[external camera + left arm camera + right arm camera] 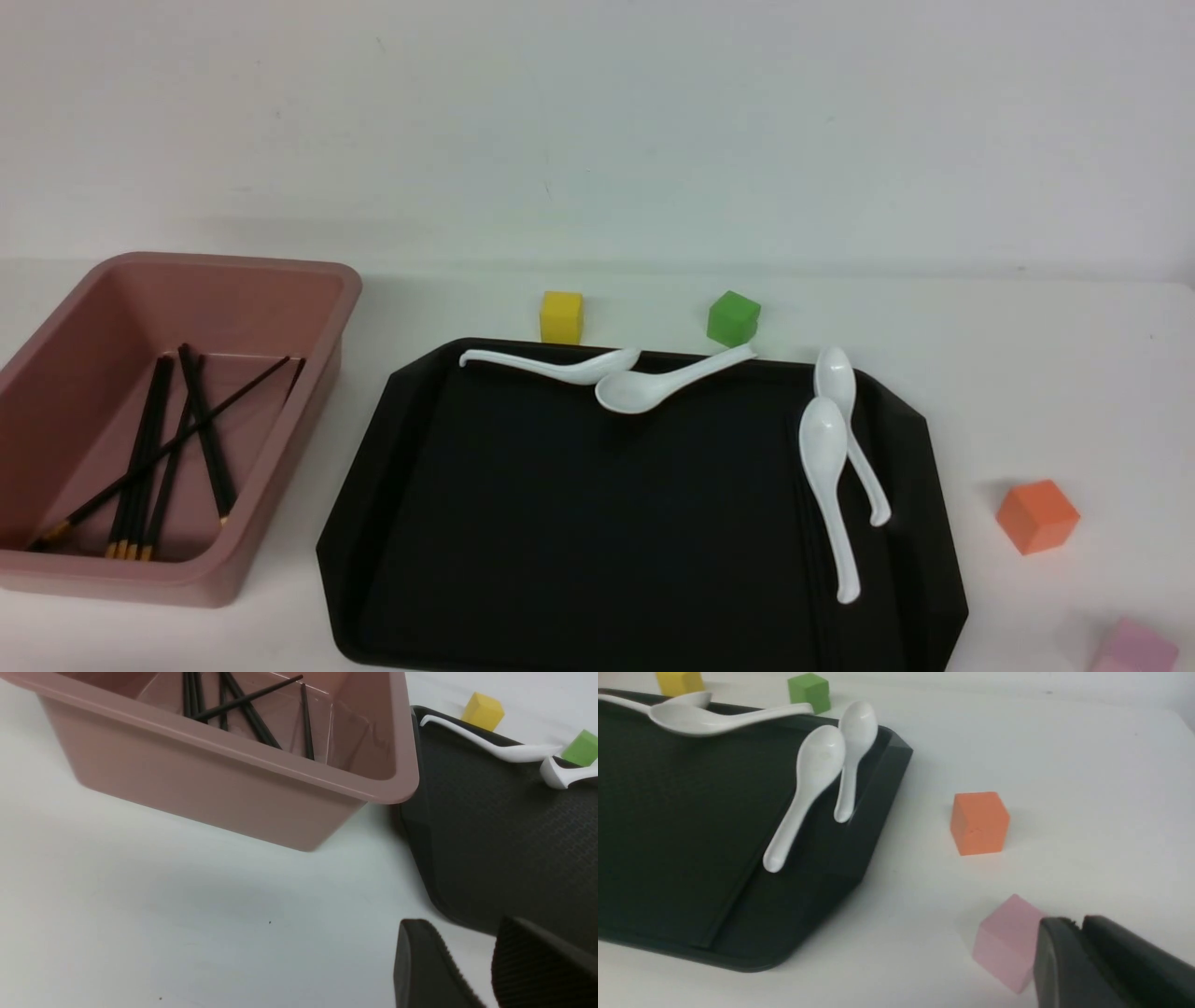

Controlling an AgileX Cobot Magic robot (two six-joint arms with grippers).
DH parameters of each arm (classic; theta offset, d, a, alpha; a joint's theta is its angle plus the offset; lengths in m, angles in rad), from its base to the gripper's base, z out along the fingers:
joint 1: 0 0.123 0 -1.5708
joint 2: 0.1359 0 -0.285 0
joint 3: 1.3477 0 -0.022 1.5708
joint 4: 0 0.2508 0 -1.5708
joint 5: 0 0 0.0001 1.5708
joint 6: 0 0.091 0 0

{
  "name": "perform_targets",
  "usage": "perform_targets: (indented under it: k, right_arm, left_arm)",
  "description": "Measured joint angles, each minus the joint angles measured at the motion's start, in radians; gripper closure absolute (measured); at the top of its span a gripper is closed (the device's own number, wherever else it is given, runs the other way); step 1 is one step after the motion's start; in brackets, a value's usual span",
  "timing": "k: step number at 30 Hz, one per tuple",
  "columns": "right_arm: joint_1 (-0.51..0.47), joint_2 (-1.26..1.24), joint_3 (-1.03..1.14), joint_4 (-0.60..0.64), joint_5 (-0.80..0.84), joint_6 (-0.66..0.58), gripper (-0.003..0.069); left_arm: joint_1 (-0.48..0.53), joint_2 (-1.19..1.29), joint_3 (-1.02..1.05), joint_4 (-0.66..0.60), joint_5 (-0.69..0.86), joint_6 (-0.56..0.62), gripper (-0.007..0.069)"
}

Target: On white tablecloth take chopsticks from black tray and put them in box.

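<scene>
Several black chopsticks (163,448) with gold ends lie crossed inside the pink box (280,280) at the left; they also show in the left wrist view (247,707) inside the box (233,779). The black tray (560,523) in the middle holds only white spoons; no chopsticks show on it. My left gripper (472,938) is open and empty, above the white tablecloth (140,905) between box and tray (490,849). My right gripper (1076,926) is shut and empty, beside a pink cube (1004,938) right of the tray (691,835). Neither gripper shows in the front view.
Several white spoons (826,467) lie along the tray's far and right edges. A yellow cube (561,316) and a green cube (733,318) stand behind the tray. An orange cube (1036,515) and a pink cube (1134,649) stand at its right.
</scene>
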Motion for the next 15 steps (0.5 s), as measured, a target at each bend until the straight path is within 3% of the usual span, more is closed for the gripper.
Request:
perform_targets:
  k: [15]
  right_arm:
    - [-0.002,0.000,0.000,0.000,0.000,0.000,0.0559]
  left_arm:
    - [0.000,0.000,0.000,0.000,0.000,0.000,0.0386]
